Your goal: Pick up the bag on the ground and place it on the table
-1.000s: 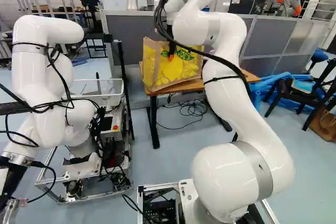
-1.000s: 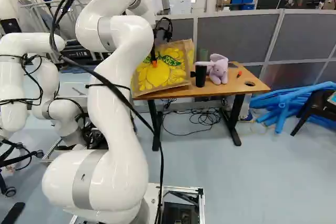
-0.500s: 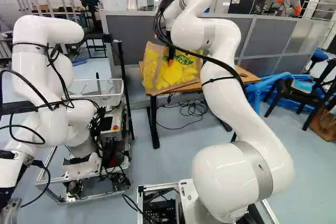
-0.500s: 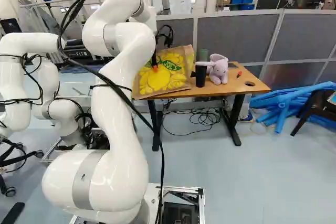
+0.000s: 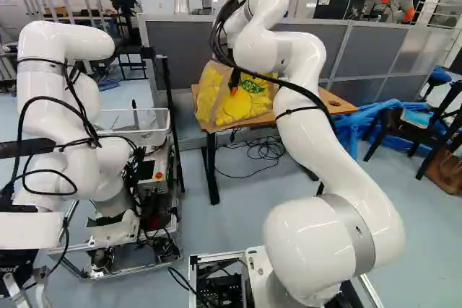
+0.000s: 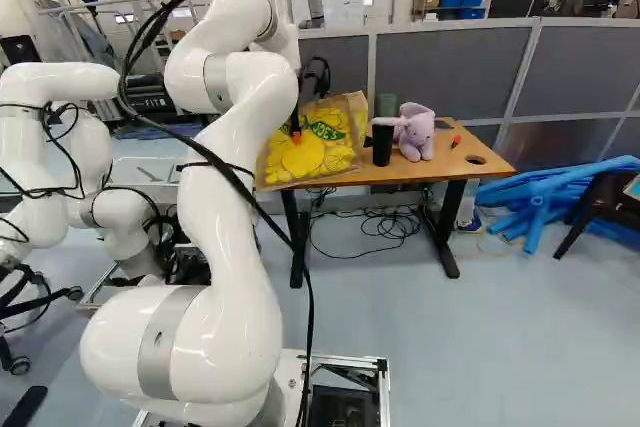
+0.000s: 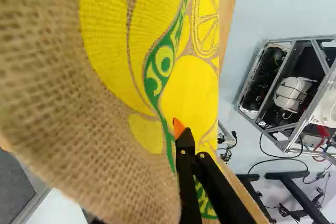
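My gripper [image 5: 234, 89] is at the front of the yellow and brown bag [image 5: 245, 104] in the left base view, shut on its fabric. The bag is at the left end of the wooden table [image 6: 448, 169], its lower front reaching over the edge; whether its base rests fully there I cannot tell. In the wrist view the gripper [image 7: 181, 129] shows an orange tip against the printed bag [image 7: 191, 90], whose brown weave stands close to the camera and hides part of the fingers.
Right of the bag on the table stand a black cup [image 6: 382, 145] and a lilac plush elephant [image 6: 415, 134]. Another robot [image 5: 54, 113] stands at the left. Grey partitions [image 6: 450, 67] rise behind the table; blue tubes [image 6: 550, 197] lie to its right.
The gripper and upper arm have come down a little, and the bag has sunk with them, its top now lower and slightly slumped. The base has not moved; the other robot's arm has shifted.
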